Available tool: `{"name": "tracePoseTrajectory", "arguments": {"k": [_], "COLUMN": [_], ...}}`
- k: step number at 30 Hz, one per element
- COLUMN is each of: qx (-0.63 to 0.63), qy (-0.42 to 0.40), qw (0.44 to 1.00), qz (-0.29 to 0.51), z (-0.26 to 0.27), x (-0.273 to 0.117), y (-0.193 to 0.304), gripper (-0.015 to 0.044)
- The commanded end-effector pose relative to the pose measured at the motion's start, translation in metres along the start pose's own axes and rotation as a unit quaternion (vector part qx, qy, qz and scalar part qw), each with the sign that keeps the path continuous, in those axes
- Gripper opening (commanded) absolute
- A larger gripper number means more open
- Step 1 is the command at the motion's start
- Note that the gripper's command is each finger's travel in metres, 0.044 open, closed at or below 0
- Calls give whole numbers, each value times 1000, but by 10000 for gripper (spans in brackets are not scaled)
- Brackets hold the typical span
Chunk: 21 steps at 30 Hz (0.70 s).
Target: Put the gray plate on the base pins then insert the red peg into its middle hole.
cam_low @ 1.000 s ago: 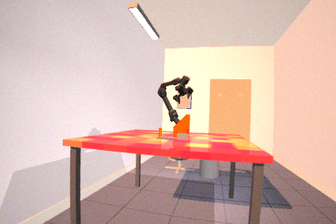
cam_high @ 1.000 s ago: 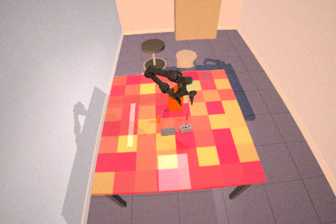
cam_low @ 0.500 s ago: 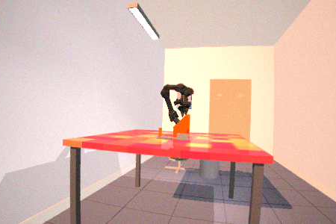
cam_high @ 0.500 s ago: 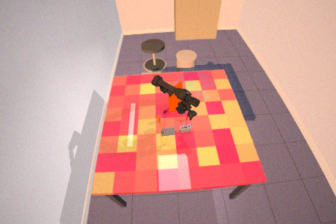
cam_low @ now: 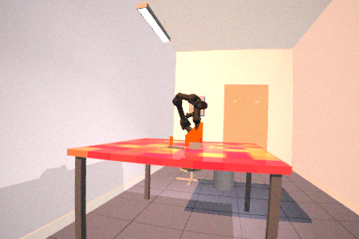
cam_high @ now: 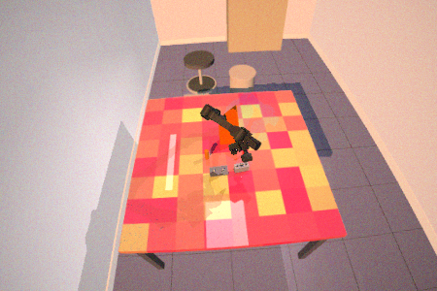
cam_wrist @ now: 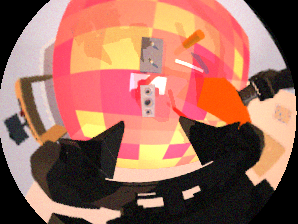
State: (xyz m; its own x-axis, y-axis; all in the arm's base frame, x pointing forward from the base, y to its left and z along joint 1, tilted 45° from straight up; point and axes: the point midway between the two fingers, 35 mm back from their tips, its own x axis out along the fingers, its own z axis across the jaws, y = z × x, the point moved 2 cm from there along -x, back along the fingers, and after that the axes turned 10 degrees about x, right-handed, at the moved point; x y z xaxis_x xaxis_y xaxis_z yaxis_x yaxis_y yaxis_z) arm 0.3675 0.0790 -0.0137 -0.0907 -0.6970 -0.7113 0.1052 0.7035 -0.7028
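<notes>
The gray plate (cam_high: 241,168) (cam_low: 195,146) (cam_wrist: 147,108), a small block with a row of three holes, rests on the table beside the base. The gray base (cam_high: 218,171) (cam_low: 175,147) (cam_wrist: 146,56) lies flat, with two small pins showing in the wrist view; nothing is on the pins. The red peg (cam_wrist: 176,110) stands near the plate, on the side toward the orange block, and is partly hard to make out. My gripper (cam_high: 240,154) (cam_low: 193,128) (cam_wrist: 152,120) is open and empty, above the table near the plate and the peg.
An orange block (cam_high: 231,118) (cam_wrist: 220,97) stands at the arm's foot. A short orange post (cam_high: 207,154) (cam_low: 171,141) (cam_wrist: 193,38) stands near the base. The checkered table (cam_high: 296,194) has a stool (cam_high: 199,60) and a round bin (cam_high: 242,77) beyond its far edge.
</notes>
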Motion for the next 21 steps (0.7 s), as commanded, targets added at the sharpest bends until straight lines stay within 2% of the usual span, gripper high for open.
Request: {"name": "tracePoseTrajectory", "arguments": {"k": [1, 4, 21], "qx": [8, 8, 8], "qy": [3, 3, 3], "qw": [1000, 1000, 1000], "qz": [2, 0, 0], "z": [3, 1, 1], "x": [24, 62, 82], "y": [0, -1, -4], "gripper": [440, 440, 440]}}
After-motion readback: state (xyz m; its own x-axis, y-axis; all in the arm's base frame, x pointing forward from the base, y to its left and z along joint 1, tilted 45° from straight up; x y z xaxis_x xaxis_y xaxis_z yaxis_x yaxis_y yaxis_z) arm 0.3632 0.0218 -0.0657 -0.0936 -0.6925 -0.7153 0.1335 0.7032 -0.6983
